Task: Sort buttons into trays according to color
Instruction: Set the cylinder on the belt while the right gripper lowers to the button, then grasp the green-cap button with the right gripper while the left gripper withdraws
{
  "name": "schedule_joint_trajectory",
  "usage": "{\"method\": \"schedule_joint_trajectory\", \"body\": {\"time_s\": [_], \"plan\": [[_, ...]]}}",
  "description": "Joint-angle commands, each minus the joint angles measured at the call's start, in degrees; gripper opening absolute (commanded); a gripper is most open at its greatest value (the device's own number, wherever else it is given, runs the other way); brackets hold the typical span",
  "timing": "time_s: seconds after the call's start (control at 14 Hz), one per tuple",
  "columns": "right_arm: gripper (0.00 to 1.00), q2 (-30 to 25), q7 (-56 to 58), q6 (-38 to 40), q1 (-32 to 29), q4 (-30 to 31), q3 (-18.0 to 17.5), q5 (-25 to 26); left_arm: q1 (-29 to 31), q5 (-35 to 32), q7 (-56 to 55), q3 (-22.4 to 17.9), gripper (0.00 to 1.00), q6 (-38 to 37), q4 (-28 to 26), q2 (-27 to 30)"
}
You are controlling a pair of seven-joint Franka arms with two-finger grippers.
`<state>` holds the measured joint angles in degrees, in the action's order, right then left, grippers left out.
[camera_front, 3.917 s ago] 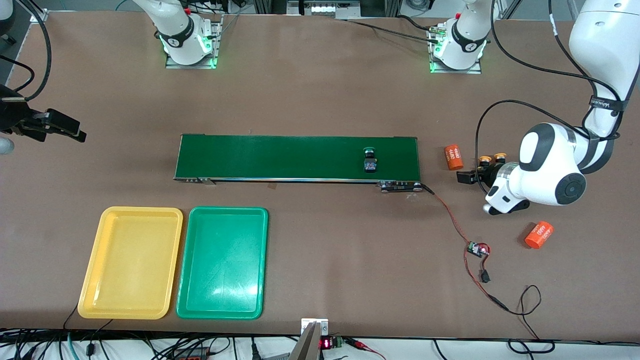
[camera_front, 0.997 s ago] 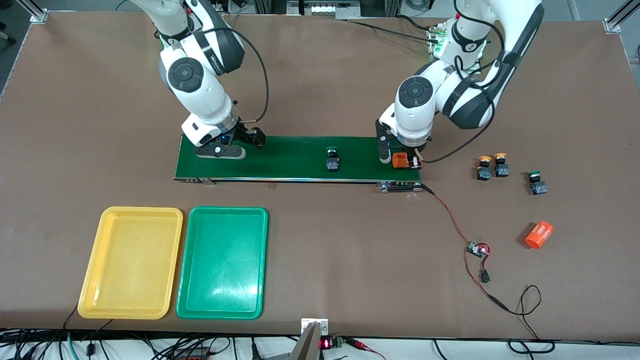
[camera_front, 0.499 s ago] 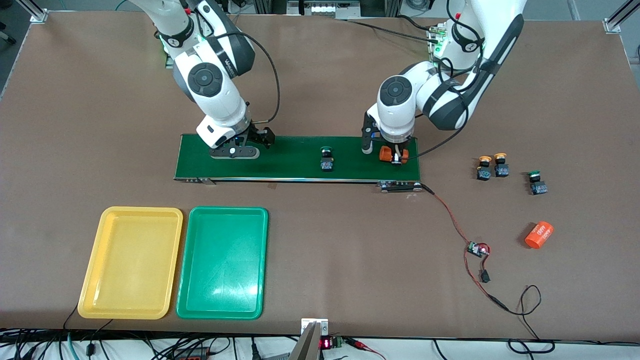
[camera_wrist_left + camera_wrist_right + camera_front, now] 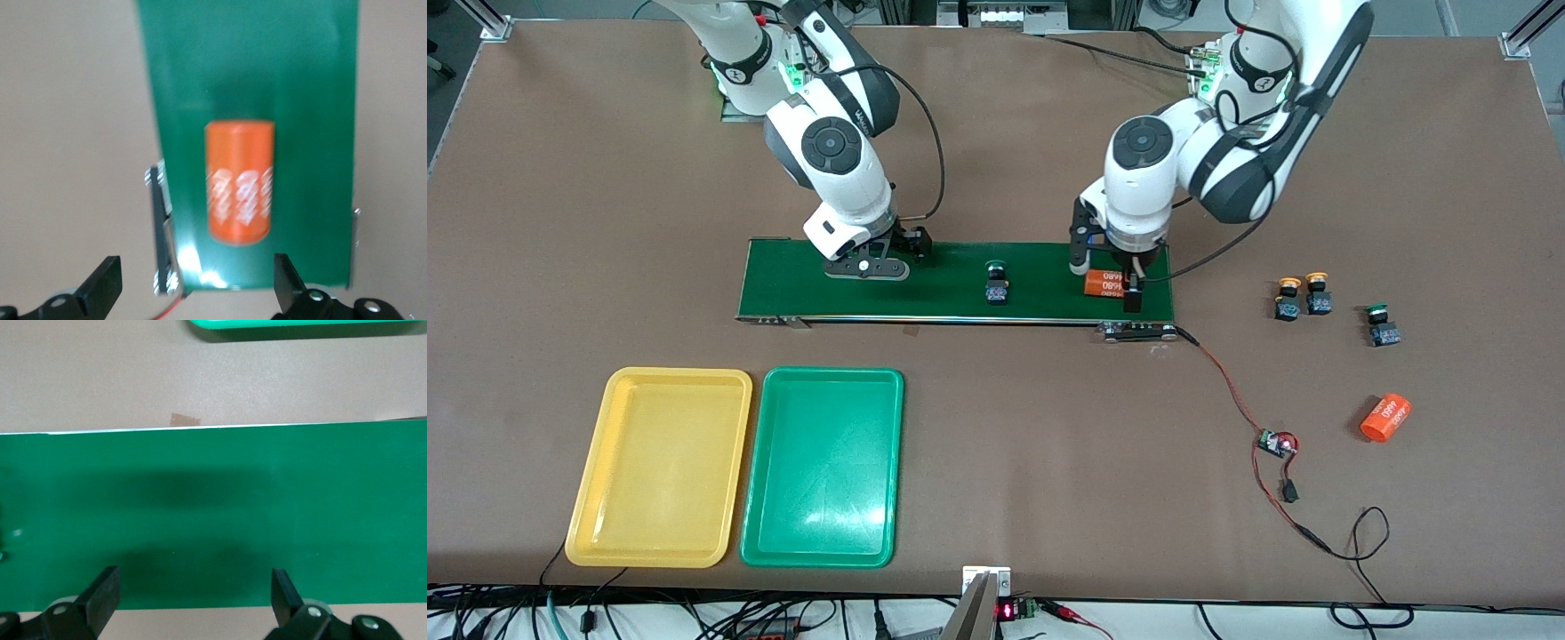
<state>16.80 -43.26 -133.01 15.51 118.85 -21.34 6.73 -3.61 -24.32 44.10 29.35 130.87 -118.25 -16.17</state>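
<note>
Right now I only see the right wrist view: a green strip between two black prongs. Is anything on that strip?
Observer: Yes. A green-capped button stands on the belt, toward the left arm's end from the open right gripper.
Visitor: What is the other arm doing?
Observer: The left gripper is open over an orange cylinder that lies on the belt, near its end.
Visitor: Are there more buttons?
Observer: Three, on the table off the belt toward the left arm's end: a yellow-capped pair side by side, and a second green button nearer the front camera.
</note>
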Motion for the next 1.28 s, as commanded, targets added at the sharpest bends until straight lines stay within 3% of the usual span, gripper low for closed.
{"method": "schedule_joint_trajectory", "body": {"time_s": [0.0, 0.21, 0.43, 0.5, 0.78, 1.0, 1.21], "plan": [[1.0, 0.86, -1.65, -1.36, 0.49, -0.99, 0.25, 1.09, 8.41, 2.61, 1.25, -0.17, 1.0, -0.52, -1.19, 2.72], [1.0, 5.06, -3.31, -2.69, 3.98, -5.89, 2.52, 0.74, 17.83, 2.79, 0.55, -1.56, 1.0, -0.79, -3.2, 2.02], [1.0, 10.26, -6.05, -2.69, 13.47, -12.57, 10.68, 0.65, 18.82, 7.96, -8.2, -7.98, 1.0, -0.88, -4.88, 1.58], [1.0, 11.05, -6.14, -2.69, 14.45, -13.46, 11.75, 0.48, 18.82, 8.15, -11.81, -8.43, 1.0, -1.4, -5.4, 1.49], [1.0, 11.59, -6.14, -2.78, 14.46, -13.56, 11.85, 0.48, 19.78, 8.42, -38.59, -8.96, 1.0, -3.69, -7.87, 0.09], [1.0, 11.59, -6.05, -2.69, 14.29, -14.09, 11.85, 0.39, 21.71, 8.42, -41.46, -9.13, 1.0, -3.17, -7.52, -1.85], [1.0, 11.59, -6.05, -2.52, 14.2, -14.61, 11.85, 0.3, 21.8, 8.42, -42.43, -11.77, 1.0, -1.42, -6.12, -4.04]]}}
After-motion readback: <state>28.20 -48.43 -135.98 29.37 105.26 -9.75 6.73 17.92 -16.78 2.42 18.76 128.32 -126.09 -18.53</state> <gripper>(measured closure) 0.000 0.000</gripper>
